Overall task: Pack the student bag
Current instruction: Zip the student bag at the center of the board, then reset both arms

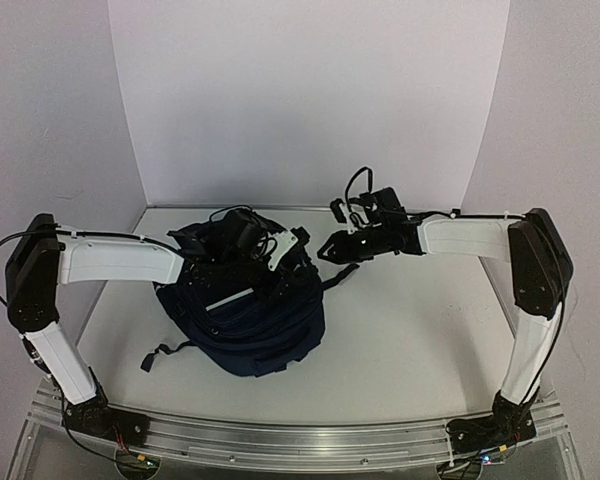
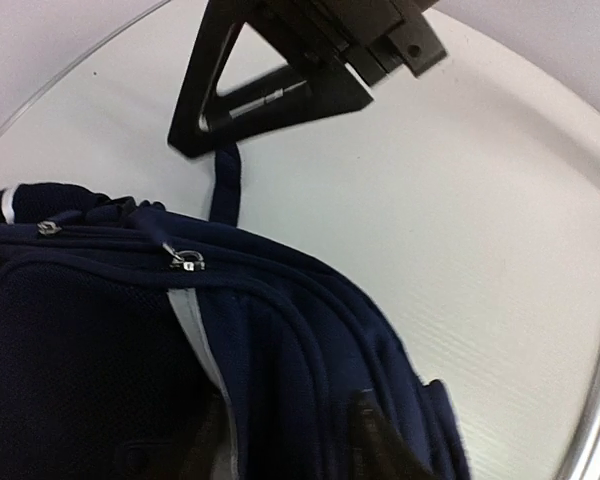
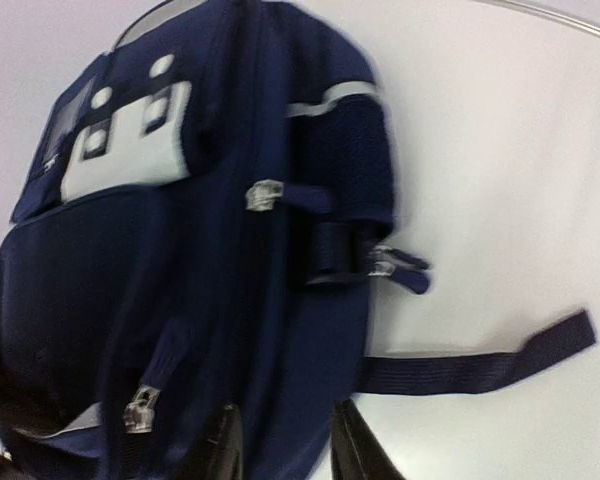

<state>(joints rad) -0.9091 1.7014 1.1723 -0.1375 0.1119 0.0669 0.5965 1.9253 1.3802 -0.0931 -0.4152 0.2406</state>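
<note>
The student bag (image 1: 250, 315), dark navy with thin white stripes and white patches, lies left of the table's centre. My left gripper (image 1: 248, 238) hovers over the middle of the bag, towards its right side. In the left wrist view its jaws (image 2: 285, 400) stand apart, with a fold of the bag (image 2: 280, 330) between them. My right gripper (image 1: 330, 250) is at the bag's far right edge. Seen from the right wrist, it (image 3: 282, 408) is open astride the edge of the bag (image 3: 180, 250). A dark strap (image 3: 480, 365) trails over the table to the right.
White walls close in the back and both sides. A metal rail (image 1: 300, 440) runs along the near edge between the arm bases. A loose strap (image 1: 160, 355) sticks out from the bag's left side. The bare white table (image 1: 420, 330) extends to the right.
</note>
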